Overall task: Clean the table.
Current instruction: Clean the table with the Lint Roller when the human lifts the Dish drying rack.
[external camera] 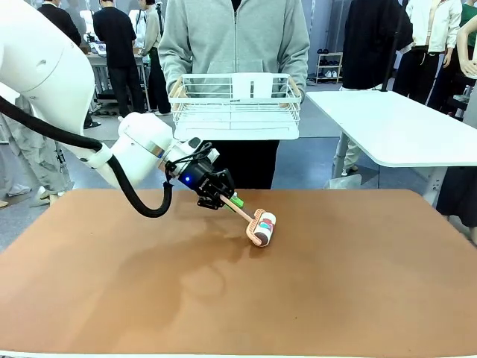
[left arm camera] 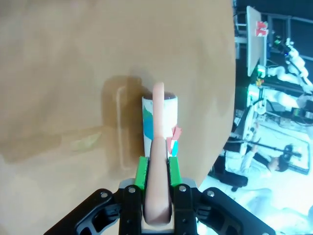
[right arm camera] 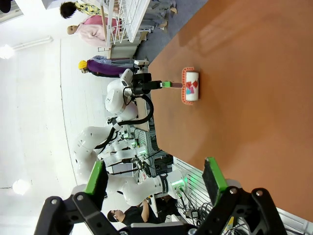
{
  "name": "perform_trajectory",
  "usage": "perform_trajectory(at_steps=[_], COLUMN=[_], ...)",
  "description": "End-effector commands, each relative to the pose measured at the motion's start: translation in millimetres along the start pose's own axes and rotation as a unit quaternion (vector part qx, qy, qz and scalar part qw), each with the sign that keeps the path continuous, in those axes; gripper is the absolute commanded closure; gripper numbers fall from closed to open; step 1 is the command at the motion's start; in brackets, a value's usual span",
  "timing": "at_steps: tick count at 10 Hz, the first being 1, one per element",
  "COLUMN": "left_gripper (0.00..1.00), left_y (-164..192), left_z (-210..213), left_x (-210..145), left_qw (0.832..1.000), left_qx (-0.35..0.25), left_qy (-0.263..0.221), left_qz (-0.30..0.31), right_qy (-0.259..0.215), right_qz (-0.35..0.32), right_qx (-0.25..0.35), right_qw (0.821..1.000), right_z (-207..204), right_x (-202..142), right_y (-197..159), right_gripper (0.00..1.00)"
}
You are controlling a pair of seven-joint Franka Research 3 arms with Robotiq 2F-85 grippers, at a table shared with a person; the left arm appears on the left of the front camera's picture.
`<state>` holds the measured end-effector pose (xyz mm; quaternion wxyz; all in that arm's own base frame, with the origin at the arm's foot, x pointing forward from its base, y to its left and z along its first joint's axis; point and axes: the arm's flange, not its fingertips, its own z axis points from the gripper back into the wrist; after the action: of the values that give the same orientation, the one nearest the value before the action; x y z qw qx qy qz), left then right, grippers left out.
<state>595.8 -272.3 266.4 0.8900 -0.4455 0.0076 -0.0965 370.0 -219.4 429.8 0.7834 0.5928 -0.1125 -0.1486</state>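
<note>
A lint roller [external camera: 262, 227] with a peach-pink handle and a white patterned drum rests with its drum on the reddish-brown table [external camera: 335, 283], a little back from the middle. My left gripper [external camera: 229, 200] is shut on the roller's handle and comes in from the left. In the left wrist view the handle [left arm camera: 159, 161] runs up between the green pads [left arm camera: 142, 172] to the drum [left arm camera: 160, 122] on the table top [left arm camera: 63, 73]. My right gripper [right arm camera: 154, 175] is open with nothing between its fingers, hanging over the table [right arm camera: 254, 73], far from the roller [right arm camera: 191, 91].
A person stands at the far side holding a white wire basket [external camera: 235, 104] above the table's back edge. A glossy white table [external camera: 402, 127] stands at the back right. Other people stand farther off.
</note>
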Motion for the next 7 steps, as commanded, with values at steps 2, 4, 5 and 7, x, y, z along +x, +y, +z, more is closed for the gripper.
perform_trajectory(at_steps=[2,4,5,7], left_gripper=[0.79,0.79,0.79,0.79], left_y=[-31,-48,-56,-63], left_z=[40,80,94,132], left_x=[-30,-47,-52,-60], left_qw=[0.997,0.997,0.998,0.998], left_qx=[-0.001,-0.038,-0.043,-0.036], left_qy=[-0.069,-0.057,-0.045,-0.029], left_qz=[-0.036,-0.030,-0.019,0.036], right_qy=[-0.001,-0.001,-0.001,-0.001], right_qz=[0.003,0.003,0.003,0.003], right_qx=[0.006,0.006,0.006,0.006], right_qw=[1.000,1.000,1.000,1.000], right_z=[2,2,2,2], right_x=[-1,-1,-1,-1], right_y=[4,4,4,4], right_gripper=[0.00,0.00,0.00,0.00])
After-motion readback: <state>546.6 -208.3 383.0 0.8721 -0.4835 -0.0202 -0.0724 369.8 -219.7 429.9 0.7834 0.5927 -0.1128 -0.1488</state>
